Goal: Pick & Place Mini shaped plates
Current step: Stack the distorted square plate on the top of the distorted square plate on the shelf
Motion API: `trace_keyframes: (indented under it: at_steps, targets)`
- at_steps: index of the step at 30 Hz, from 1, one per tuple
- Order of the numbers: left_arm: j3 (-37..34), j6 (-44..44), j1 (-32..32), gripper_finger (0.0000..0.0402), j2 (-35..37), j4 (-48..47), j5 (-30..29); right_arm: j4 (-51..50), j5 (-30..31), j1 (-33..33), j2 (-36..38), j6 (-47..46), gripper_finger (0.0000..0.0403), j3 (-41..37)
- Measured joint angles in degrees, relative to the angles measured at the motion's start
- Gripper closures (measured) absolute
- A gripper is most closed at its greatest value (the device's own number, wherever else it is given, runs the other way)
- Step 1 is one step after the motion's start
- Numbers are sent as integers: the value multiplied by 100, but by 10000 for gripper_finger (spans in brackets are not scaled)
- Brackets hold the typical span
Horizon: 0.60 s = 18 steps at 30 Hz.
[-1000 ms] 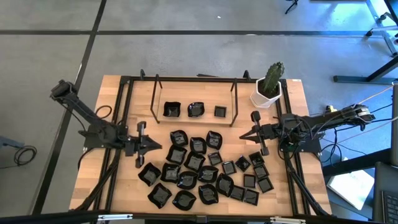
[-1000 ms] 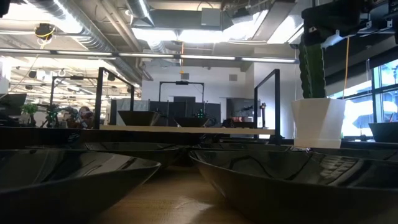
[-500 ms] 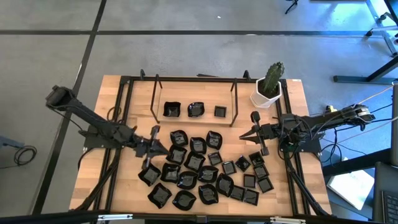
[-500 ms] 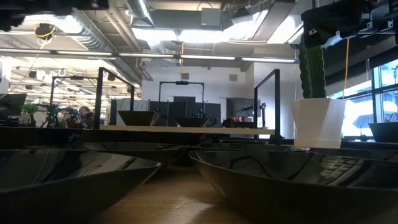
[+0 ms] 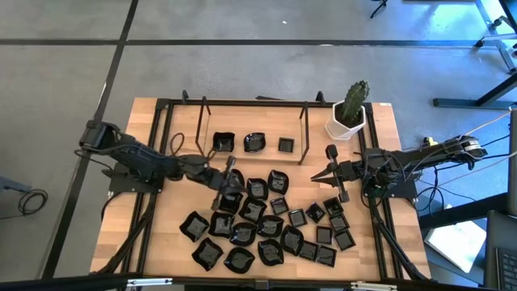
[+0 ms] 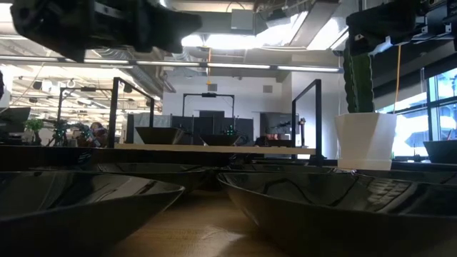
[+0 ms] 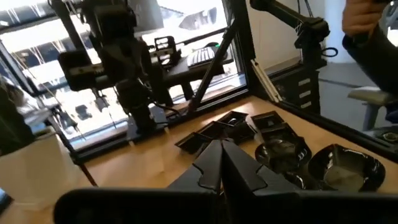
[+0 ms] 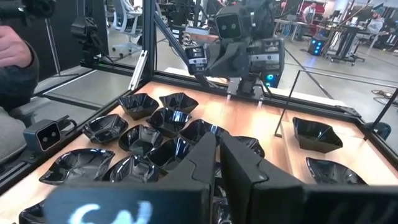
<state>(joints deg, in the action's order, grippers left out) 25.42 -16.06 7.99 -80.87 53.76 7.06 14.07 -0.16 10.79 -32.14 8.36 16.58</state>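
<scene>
The mini shaped plates (image 5: 262, 222) are lying clustered directly below the left gripper (image 5: 229, 179), whose fingers are sitting pressed together, holding nothing. Three more are sitting on the wooden rack (image 5: 253, 144) just beyond it. The right gripper (image 5: 321, 172), also closed, is waiting beside the cluster. Both wrist views are showing a person's hand (image 8: 13, 55).

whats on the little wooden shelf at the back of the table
Three small black dishes sit in a row on the wooden shelf: a rounded one, a wavy-rimmed one and a small square one. Nothing covers them from above; the table under the shelf is hidden.
</scene>
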Motion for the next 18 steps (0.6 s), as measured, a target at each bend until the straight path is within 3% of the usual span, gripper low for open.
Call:
trace_keyframes:
  at_steps: [4,9,12,18]
  targets:
    - [195,449,13,396,-136,9,-299,0,-5,0,0,106,377,0]
    - [228,730,188,400,-281,-24,-256,4,-101,0,-26,410,377,0]
    - [228,523,339,397,-162,-81,-930,26,-98,0,-113,535,377,0]
    - [224,1009,1025,398,288,-600,-2316,25,-196,0,-267,557,377,-29]
